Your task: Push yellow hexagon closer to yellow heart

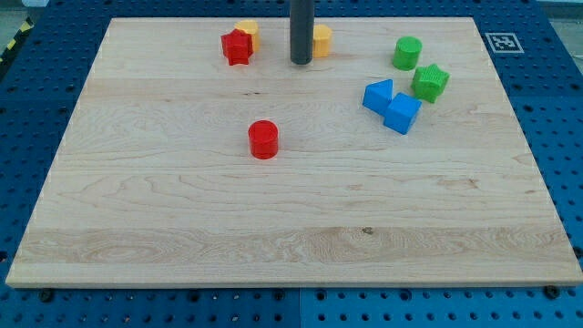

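My tip rests on the wooden board near the middle of the view's top edge. A yellow block sits just to the right of the rod, touching or almost touching it and partly hidden by it. A second yellow block lies to the tip's left, pressed against the back of a red star. Both yellow blocks are partly covered, but the right one looks like the hexagon and the left one like the heart. The tip stands between the two.
A red cylinder stands near the board's middle. At the upper right are a green cylinder, a green star and two touching blue blocks. A blue pegboard table surrounds the board.
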`<state>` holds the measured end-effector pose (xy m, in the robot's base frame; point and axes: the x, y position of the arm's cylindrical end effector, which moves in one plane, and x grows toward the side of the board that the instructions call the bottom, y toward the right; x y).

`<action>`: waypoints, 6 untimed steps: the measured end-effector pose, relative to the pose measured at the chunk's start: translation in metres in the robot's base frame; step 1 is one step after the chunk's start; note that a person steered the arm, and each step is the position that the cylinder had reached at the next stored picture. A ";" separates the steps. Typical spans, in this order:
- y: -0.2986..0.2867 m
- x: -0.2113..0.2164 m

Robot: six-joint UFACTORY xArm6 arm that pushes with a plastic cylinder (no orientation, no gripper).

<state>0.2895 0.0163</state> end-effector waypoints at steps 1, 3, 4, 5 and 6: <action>0.050 0.003; 0.048 -0.039; 0.001 -0.044; -0.035 -0.044; -0.028 -0.053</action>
